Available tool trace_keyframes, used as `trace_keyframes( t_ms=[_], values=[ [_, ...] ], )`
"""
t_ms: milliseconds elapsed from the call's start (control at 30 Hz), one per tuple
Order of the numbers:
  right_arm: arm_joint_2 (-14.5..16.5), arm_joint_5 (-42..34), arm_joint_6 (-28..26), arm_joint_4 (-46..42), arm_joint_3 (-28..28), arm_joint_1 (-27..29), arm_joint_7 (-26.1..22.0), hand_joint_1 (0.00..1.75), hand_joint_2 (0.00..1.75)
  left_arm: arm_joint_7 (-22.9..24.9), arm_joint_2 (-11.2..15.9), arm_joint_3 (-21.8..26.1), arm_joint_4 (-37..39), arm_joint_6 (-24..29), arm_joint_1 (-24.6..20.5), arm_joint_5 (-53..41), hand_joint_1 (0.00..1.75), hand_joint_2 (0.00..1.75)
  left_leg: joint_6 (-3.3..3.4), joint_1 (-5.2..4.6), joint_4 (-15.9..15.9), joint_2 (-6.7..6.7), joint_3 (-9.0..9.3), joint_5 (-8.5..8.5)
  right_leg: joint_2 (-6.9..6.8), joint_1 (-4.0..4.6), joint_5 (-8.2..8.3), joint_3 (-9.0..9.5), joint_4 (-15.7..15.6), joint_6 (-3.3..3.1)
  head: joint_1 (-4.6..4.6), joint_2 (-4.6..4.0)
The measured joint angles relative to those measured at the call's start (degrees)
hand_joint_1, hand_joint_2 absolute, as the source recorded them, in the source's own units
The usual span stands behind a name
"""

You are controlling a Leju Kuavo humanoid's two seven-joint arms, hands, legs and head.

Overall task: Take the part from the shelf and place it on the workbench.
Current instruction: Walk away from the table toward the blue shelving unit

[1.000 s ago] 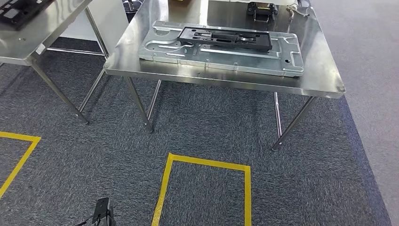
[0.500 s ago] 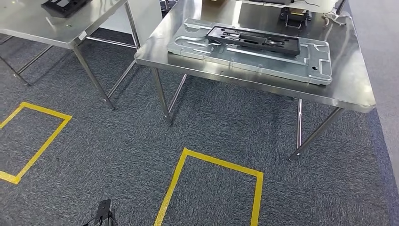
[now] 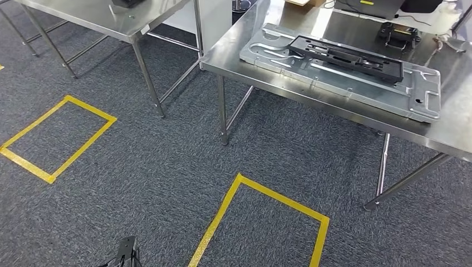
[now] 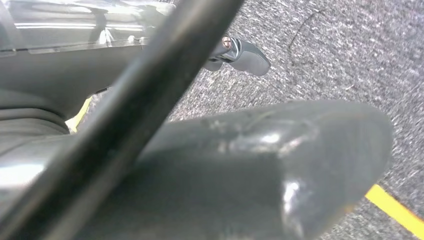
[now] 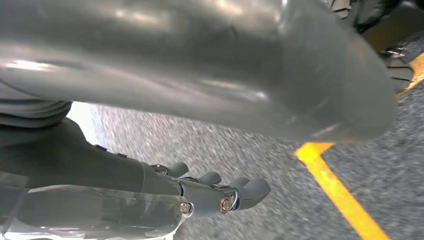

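1. Part [image 3: 350, 55], the black flat one, lies on a silver metal plate [image 3: 339, 75] on top of your steel bench [image 3: 234, 55], up on the right of the head view.
2. Your left hand [image 4: 240, 165] hangs over the grey carpet [image 3: 167, 167], fingers look loose with nothing in them.
3. Your right hand [image 5: 215, 195] is the same deal: fingers stretched out, holding nothing, near a yellow tape line [image 5: 345, 200].
4. A second bench [image 3: 106, 14] stands off to the left, well apart.
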Motion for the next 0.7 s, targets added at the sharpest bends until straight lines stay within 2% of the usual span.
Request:
trace_keyframes(
  t_ms=[33,67,100,133,200,233,300,333,367,400,467,500,533,567,633,667,700],
  values=[
    [0.04,0.08,0.28,0.03,0.16,-0.04,0.23,0.00,0.00,0.09,-0.05,-0.04,0.00,-0.01,-0.07,0.01,0.00,0.00,-0.36,0.03,0.17,-0.52,-0.33,0.05,0.81,0.02,0.14,0.49,-1.35,-0.20,0.00,0.00],
    [0.07,0.20,0.64,0.05,0.32,-0.13,0.62,0.00,0.00,0.23,-0.07,-0.07,0.00,0.01,-0.11,0.01,0.00,0.00,-0.80,0.08,0.22,-1.09,-0.63,0.18,0.92,0.09,0.01,0.51,-1.62,-0.39,0.00,0.00],
    [0.18,0.37,1.05,0.06,0.47,-0.23,1.05,0.00,0.00,0.40,-0.03,-0.12,0.00,0.07,-0.10,0.02,0.00,0.00,-1.20,0.15,0.17,-1.62,-0.90,0.36,0.29,0.03,0.16,0.49,-1.75,-0.65,0.00,0.00],
    [0.31,0.59,1.39,0.06,0.57,-0.30,1.49,0.00,0.00,0.52,0.02,-0.19,0.00,0.13,-0.06,0.03,0.00,0.00,-1.54,0.17,0.36,-1.37,-1.13,0.30,-0.38,-0.05,0.36,0.57,-2.01,-0.97,-0.01,0.00],
    [0.55,0.93,1.80,0.06,0.68,-0.19,2.13,0.00,0.00,0.69,0.12,-0.40,0.00,0.26,-0.18,0.03,0.00,0.00,-2.04,0.09,3.04,0.69,-2.51,-1.47,-1.91,-0.31,0.71,0.72,-2.52,-1.64,-0.01,0.00],
    [0.60,1.01,1.95,0.07,0.69,-0.07,2.36,0.00,0.00,0.74,0.13,-0.54,0.00,0.26,-0.34,0.03,0.00,0.00,-2.24,0.20,6.07,2.13,-3.85,-3.23,-2.71,-0.26,0.76,0.74,-2.61,-1.82,-0.01,0.00],
    [0.60,1.05,2.31,0.09,0.70,0.08,2.66,0.00,0.00,0.89,0.13,-0.83,0.00,0.19,-0.61,0.02,0.00,0.00,-2.72,0.53,13.52,3.49,-7.24,-6.60,-4.25,-0.14,0.71,0.64,-2.54,-1.98,-0.02,0.00],
    [0.60,1.05,2.48,0.10,0.71,0.06,2.74,0.00,0.00,0.99,0.15,-0.96,0.00,0.13,-0.63,0.02,0.00,0.00,-2.92,0.70,15.82,3.78,-8.20,-7.15,-4.95,-0.13,0.67,0.59,-2.47,-1.98,-0.01,0.00],
    [0.60,1.06,2.62,0.10,0.72,0.01,2.78,0.00,0.00,1.08,0.19,-1.07,0.00,0.07,-0.63,0.01,0.00,0.00,-3.08,0.83,16.05,3.99,-8.15,-6.65,-5.58,-0.15,0.61,0.57,-2.39,-1.93,-0.02,0.00],
    [0.61,1.07,2.70,0.10,0.73,-0.04,2.79,0.00,0.00,1.14,0.25,-1.15,0.00,0.03,-0.66,-0.01,0.00,0.00,-3.15,0.92,13.90,4.32,-6.91,-5.18,-6.18,-0.19,0.53,0.61,-2.30,-1.81,-0.02,0.00],
    [0.63,1.09,2.76,0.10,0.74,-0.10,2.86,0.00,0.00,1.15,0.34,-1.28,0.00,-0.01,-0.92,-0.11,0.00,0.00,-3.02,0.81,6.11,6.32,-2.70,-1.96,-7.34,-0.11,0.23,0.83,-2.11,-1.36,-0.02,0.00],
    [0.64,1.10,2.78,0.10,0.75,-0.11,2.90,0.00,0.00,1.14,0.36,-1.34,0.00,-0.01,-1.12,-0.19,0.00,0.00,-2.74,0.63,2.96,7.27,-1.09,-1.05,-7.90,0.03,0.07,0.93,-2.01,-1.07,-0.01,0.00],
    [0.64,1.12,2.79,0.10,0.75,-0.14,2.97,0.00,0.00,1.12,0.37,-1.38,0.00,-0.02,-1.28,-0.26,0.00,0.00,-2.43,0.43,1.15,7.94,-0.24,-0.78,-8.45,0.20,-0.06,1.02,-1.96,-0.76,-0.01,0.00],
    [0.64,1.15,2.79,0.10,0.75,-0.21,3.03,0.00,0.00,1.11,0.37,-1.42,0.00,-0.02,-1.34,-0.30,0.00,0.00,-2.09,0.22,0.58,7.97,-0.15,-0.96,-8.99,0.33,-0.13,1.09,-1.98,-0.45,0.00,0.00],
    [0.64,1.30,2.84,0.10,0.75,-0.47,3.20,0.00,0.00,1.09,0.44,-1.45,-0.01,0.01,-1.19,-0.26,0.00,0.00,-1.28,0.24,0.31,6.72,-0.30,-0.64,-9.72,0.20,-0.30,1.32,-2.02,0.18,-0.01,0.00],
    [0.64,1.43,2.94,0.10,0.75,-0.55,3.26,0.00,0.00,1.03,0.47,-1.48,-0.01,0.03,-1.15,-0.22,0.00,0.00,-0.84,0.33,0.07,6.13,-0.28,-0.41,-8.97,0.04,-0.86,1.22,-1.49,0.50,-0.01,0.00],
    [0.64,1.62,3.09,0.10,0.76,-0.55,3.30,0.00,0.00,0.93,0.50,-1.53,-0.02,0.04,-1.26,-0.18,0.00,0.00,-0.42,0.42,-0.17,5.56,-0.27,-0.14,-7.69,-0.10,-2.06,0.59,0.09,0.72,-0.01,0.00]
  ],
)
